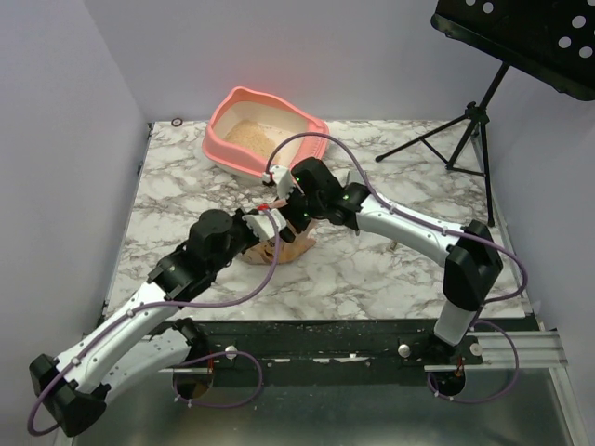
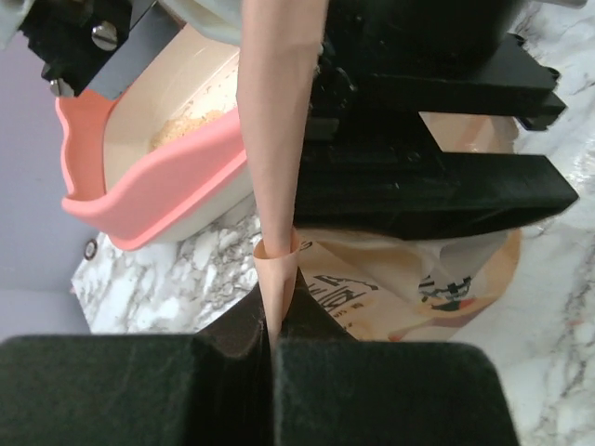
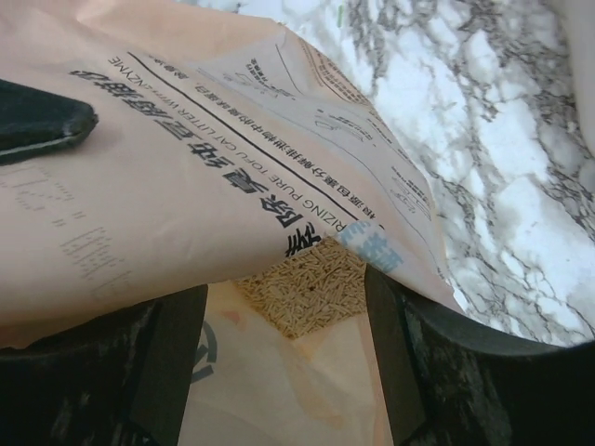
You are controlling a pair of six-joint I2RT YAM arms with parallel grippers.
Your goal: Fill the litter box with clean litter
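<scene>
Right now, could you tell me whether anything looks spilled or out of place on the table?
No: no spilled granules show on the table outside the litter box. The litter bag gapes open, litter pellets showing inside.

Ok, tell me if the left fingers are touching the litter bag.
Touching. Left wrist view: the left fingers pinch a fold of the litter bag.
</scene>
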